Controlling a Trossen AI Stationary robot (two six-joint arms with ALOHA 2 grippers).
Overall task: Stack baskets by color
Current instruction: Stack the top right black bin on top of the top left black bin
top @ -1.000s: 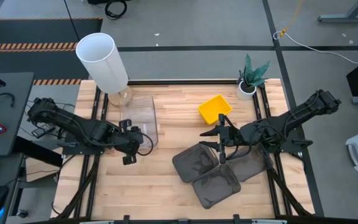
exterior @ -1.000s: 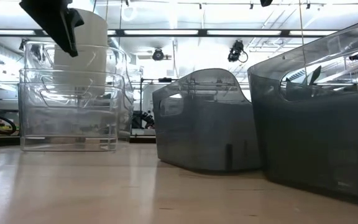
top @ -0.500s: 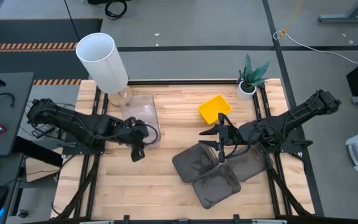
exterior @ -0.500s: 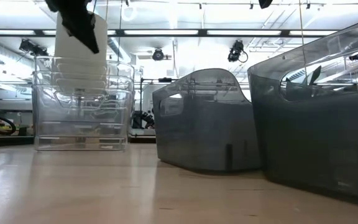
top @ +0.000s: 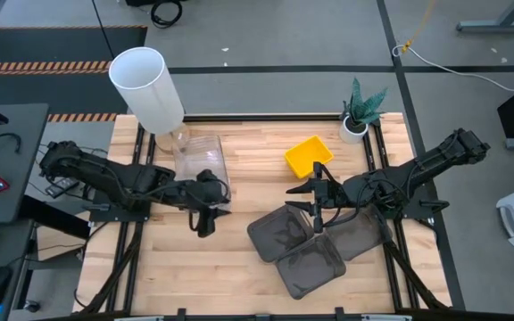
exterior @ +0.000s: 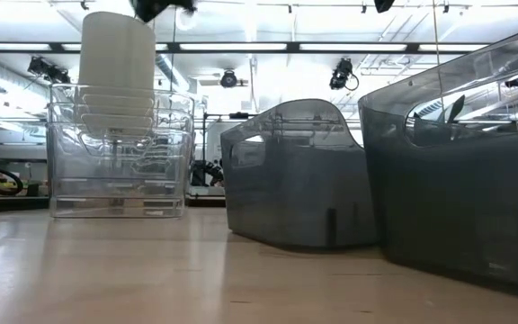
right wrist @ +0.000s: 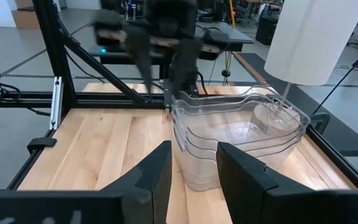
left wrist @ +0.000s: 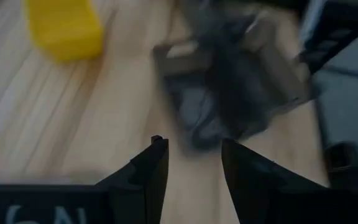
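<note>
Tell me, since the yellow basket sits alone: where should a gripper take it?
Probably on a long side wall of the yellow basket, coming straight down with one finger inside and one outside. It sits upright and open-topped, with bare wood around it; the right gripper is nearest.

In the left wrist view the dark grey baskets (left wrist: pixel 229 93) at upper centre are smeared by blur, and the yellow basket (left wrist: pixel 64 28) is cut off at the upper left. In the low view the nearest grey basket (exterior: pixel 461 171) runs off the right edge, and the left gripper (exterior: pixel 162 7) is cropped at the top.
</note>
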